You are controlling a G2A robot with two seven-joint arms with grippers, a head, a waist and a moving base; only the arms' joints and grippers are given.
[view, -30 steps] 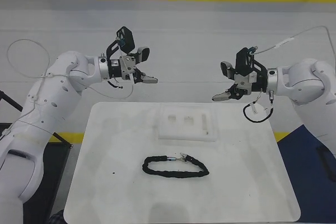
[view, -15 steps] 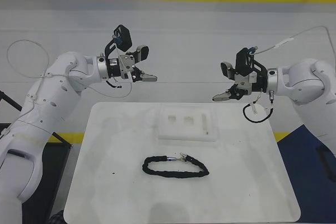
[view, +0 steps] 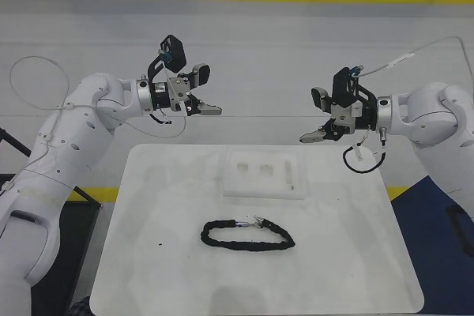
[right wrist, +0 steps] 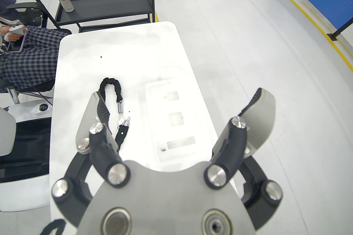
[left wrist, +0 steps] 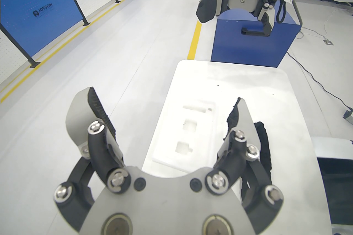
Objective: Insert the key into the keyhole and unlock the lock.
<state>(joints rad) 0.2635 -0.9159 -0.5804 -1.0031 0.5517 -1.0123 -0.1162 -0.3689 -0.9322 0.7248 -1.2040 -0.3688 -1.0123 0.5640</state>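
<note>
Since a second ago the left gripper [view: 208,93] has edged slightly up and away from the table; over the last half second nothing has shifted, and the right gripper [view: 312,117] is where it was.

The chain lock [view: 247,235] lies flat on the table's middle, on the robot's side of the foam tray. It is a long closed loop in a black, wrinkled fabric sleeve. Its two bright metal ends [right wrist: 120,107] meet on the side facing the tray. A small silver piece sits between them, but whether that is the key I cannot tell.

The foam tray [view: 237,186] is a white rectangular block with three shallow cut-outs, two squarish and one narrow slot. It rests flat near the table's far edge, just beyond the lock and not touching it.

Both grippers hang above the far edge of the table, one at each far corner, well apart from lock and tray. Each stands wide with nothing between its fingers, which are silver metal with ribbed black pads.

The table [view: 158,253] has a smooth white top with rounded corners. Around it spreads a glossy pale grey floor [left wrist: 124,40] with a yellow line [left wrist: 195,35]. Blue and white partition panels [left wrist: 41,7], a blue cabinet [left wrist: 248,46] and a black shelf cart [right wrist: 104,2] stand farther off.
</note>
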